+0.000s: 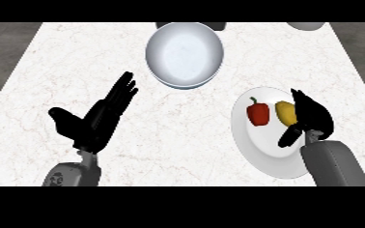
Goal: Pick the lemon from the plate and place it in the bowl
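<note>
A yellow lemon point(284, 112) lies on a white plate point(265, 155) at the right, beside a red bell pepper point(258, 114). My right hand point(312, 117) hovers over the plate's right side, fingers curved downward against the lemon's right flank and thumb hanging below it; the lemon still rests on the plate. The white bowl point(185, 54) stands at the upper middle of the counter, empty. My left hand point(96, 116) rests open at the left, fingers straight and pointing up-right, holding nothing.
The marble counter point(85, 53) spreads between the plate and the bowl. A dark object point(218, 25) peeks out behind the bowl, and a pale round item point(308, 25) sits at the top right edge.
</note>
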Available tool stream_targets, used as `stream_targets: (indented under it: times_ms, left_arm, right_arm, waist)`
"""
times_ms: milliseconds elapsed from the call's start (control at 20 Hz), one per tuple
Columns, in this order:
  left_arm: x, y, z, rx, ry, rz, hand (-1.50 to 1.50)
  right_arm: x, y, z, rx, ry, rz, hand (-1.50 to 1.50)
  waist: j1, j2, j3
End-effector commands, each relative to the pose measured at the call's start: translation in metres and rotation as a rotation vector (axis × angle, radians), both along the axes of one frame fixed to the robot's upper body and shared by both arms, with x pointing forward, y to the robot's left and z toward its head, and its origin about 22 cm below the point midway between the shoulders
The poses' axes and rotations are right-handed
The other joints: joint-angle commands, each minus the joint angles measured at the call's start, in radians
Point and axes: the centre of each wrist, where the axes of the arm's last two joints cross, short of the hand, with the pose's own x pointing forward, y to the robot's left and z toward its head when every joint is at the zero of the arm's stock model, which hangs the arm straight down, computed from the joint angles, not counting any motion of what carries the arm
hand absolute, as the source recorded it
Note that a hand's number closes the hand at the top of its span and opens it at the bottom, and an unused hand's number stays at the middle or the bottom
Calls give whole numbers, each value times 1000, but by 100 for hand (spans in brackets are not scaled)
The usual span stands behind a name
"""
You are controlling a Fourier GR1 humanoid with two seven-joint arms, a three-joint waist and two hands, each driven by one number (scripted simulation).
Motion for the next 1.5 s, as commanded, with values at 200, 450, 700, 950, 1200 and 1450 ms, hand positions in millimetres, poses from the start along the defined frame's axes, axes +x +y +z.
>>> stream_targets:
  times_ms: [200, 450, 700, 950, 1200, 1450]
  left_arm:
    - [4, -1, -1, 17, -8, 15, 0]
    - [0, -6, -17, 8, 2, 6, 0]
    - [3, -6, -15, -3, 9, 6, 0]
    - [-4, 6, 5, 10, 6, 1, 0]
    - [4, -33, 3, -6, -12, -127, 0]
    - [7, -32, 1, -4, 2, -136, 0]
  right_arm:
    - [1, 13, -33, 18, -91, 100, 150]
    - [3, 6, -28, -9, -71, 135, 150]
    - [16, 19, -39, -33, -79, 170, 150]
    - [13, 77, -32, -59, -127, 217, 150]
    - [20, 198, 15, -74, -113, 457, 150]
    - [4, 251, 49, -161, -217, 388, 150]
  waist:
    - [1, 1, 0]
    - [-2, 0, 0]
    - [1, 1, 0]
    - [5, -2, 0]
    - [133, 15, 0]
    - [139, 4, -1]
